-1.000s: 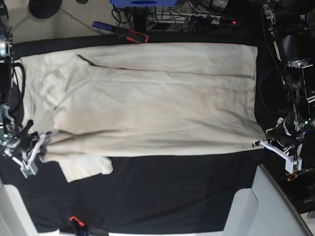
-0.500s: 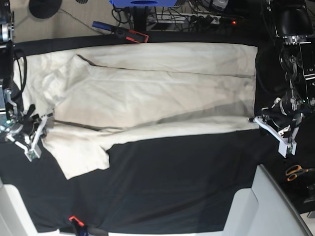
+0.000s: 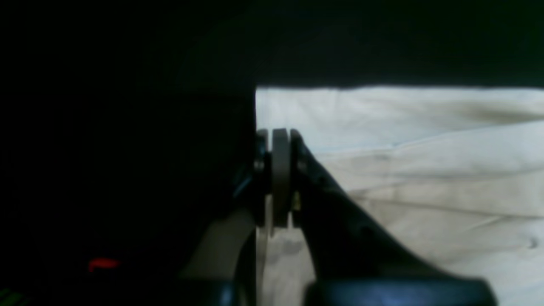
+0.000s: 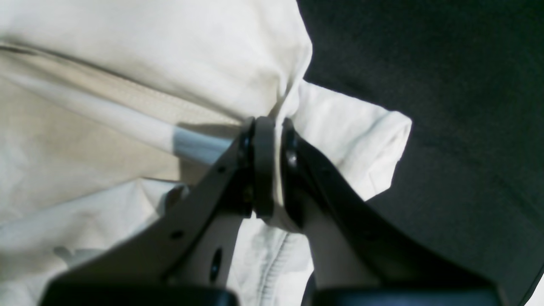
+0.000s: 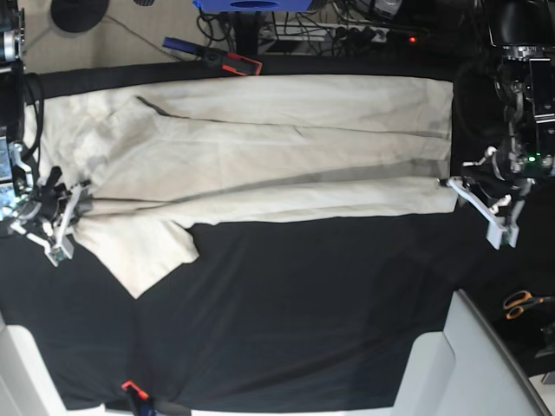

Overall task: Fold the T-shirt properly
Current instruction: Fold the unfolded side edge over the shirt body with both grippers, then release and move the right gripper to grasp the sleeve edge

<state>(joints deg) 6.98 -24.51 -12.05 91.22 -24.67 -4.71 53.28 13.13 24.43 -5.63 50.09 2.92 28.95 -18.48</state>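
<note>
The cream T-shirt (image 5: 260, 147) lies stretched across the black table cover (image 5: 303, 312). Its near long edge is lifted and doubled over the body. My left gripper (image 5: 453, 185), at the right of the base view, is shut on the T-shirt's hem corner; in the left wrist view the left gripper (image 3: 278, 140) pinches the edge of the T-shirt (image 3: 403, 170). My right gripper (image 5: 80, 198) is shut on a fold by the sleeve (image 5: 143, 251), which trails towards the near side. In the right wrist view the right gripper (image 4: 267, 127) clamps bunched T-shirt (image 4: 127, 63) beside the sleeve (image 4: 352, 140).
Orange-handled scissors (image 5: 520, 303) lie at the right edge. A blue and red tool (image 5: 217, 56) rests just beyond the far edge of the table, near cables. A pale grey panel (image 5: 486, 364) fills the near right corner. A small red-tipped item (image 5: 130, 387) sits at the near edge.
Both grippers have moved towards the far side, carrying the T-shirt's near edge over its body. The sleeve has been dragged along, and more black cover shows in front.
</note>
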